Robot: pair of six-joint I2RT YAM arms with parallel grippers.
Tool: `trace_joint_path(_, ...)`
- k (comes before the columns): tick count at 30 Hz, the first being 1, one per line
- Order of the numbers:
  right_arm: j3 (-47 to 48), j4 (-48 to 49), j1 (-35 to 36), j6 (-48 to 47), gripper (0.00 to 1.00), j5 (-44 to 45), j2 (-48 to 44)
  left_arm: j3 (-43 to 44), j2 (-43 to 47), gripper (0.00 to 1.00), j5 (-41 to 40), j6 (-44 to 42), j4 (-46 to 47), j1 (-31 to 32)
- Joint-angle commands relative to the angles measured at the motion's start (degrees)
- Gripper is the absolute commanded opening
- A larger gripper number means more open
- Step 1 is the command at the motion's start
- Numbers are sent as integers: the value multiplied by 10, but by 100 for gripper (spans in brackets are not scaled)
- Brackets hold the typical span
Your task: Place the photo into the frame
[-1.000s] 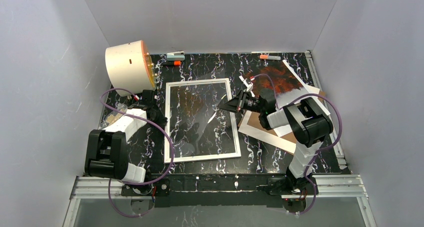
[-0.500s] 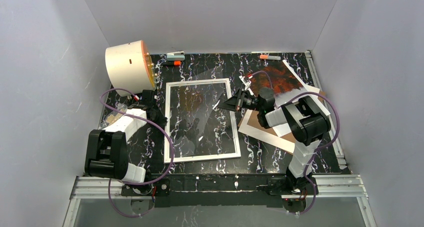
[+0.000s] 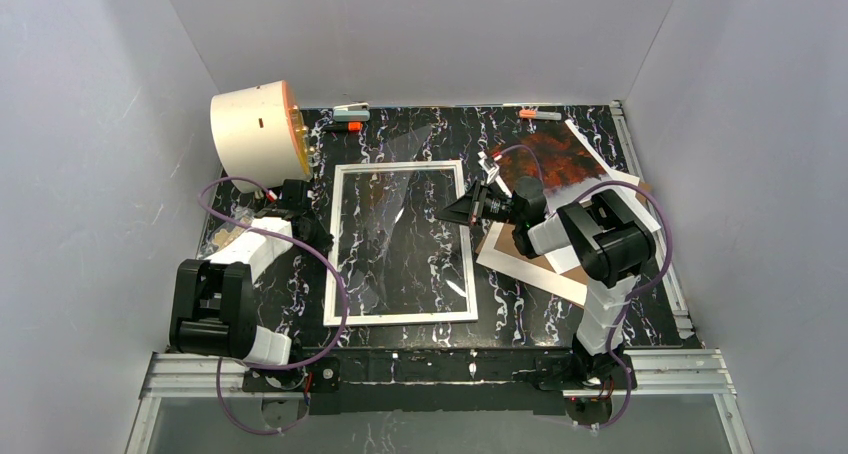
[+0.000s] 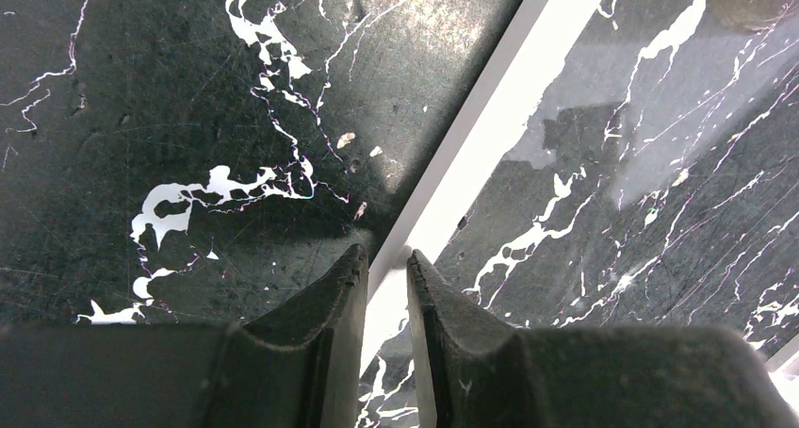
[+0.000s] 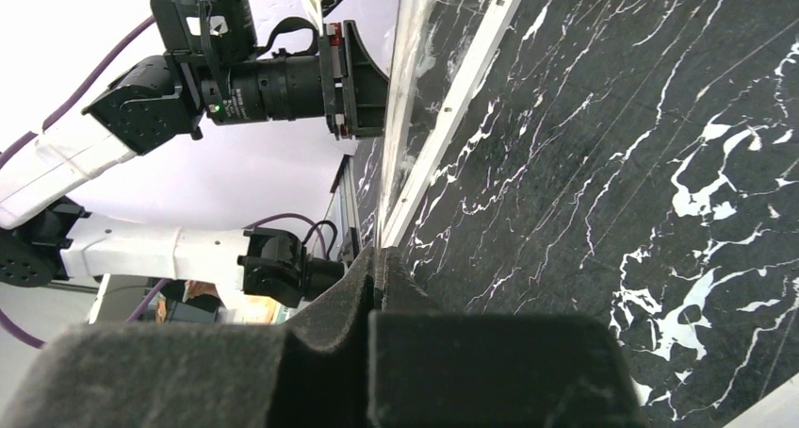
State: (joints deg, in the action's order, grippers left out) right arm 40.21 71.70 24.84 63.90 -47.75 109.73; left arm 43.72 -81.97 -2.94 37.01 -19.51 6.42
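Closest to the near edge, the two arm bases are sitting side by side. Just beyond them, the frame (image 3: 400, 320) is lying flat in the middle of the worktop (image 3: 520, 319), and the black marbled surface is showing through it, so nothing is sitting inside it yet.

The left gripper (image 4: 386, 258) is reaching the frame's left rim. Its jaws are standing almost together with the white rim between them, so it appears to be pinching the frame down. At the frame's right rim, the right gripper (image 3: 446, 214) is pressing its jaws together on a very thin edge. This looks like a clear pane (image 3: 395, 199), tilting up out of the frame toward the far edge.

Farther back, near the far right corner, the photo (image 3: 552, 159) is lying well apart from the frame. It is resting on a loose pile with a white mat (image 3: 535, 277) and a brown board (image 3: 505, 239), partly beneath the right arm. A white drum (image 3: 250, 129) is standing at the far left corner.

The main risk is the pane. It is being held by a thin pinch on one edge, so it could slip out and drop back onto the frame. If the left pinch gives way, lifting the pane could drag the frame sideways with it. The right arm and its cable are also hanging over the pile, so a swing could knock the photo out of place.
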Motion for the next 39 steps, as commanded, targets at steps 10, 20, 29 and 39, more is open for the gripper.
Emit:
trace_joint_path(10, -4, -79, 14, -46, 24, 40, -6, 2, 1, 21, -1, -9, -18, -4)
trace_joint_path(20, 2, -109, 11, -59, 42, 58, -6, 1, -1, 21, -2, -11, -18, -4)
trace_joint_path(29, 15, -112, 11, -69, 33, 63, 12, 3, 4, 22, 2, -13, -20, -4)
trace_joint_path(39, 12, -108, 11, -67, 43, 65, 22, 4, 14, 29, 25, -24, -7, -4)
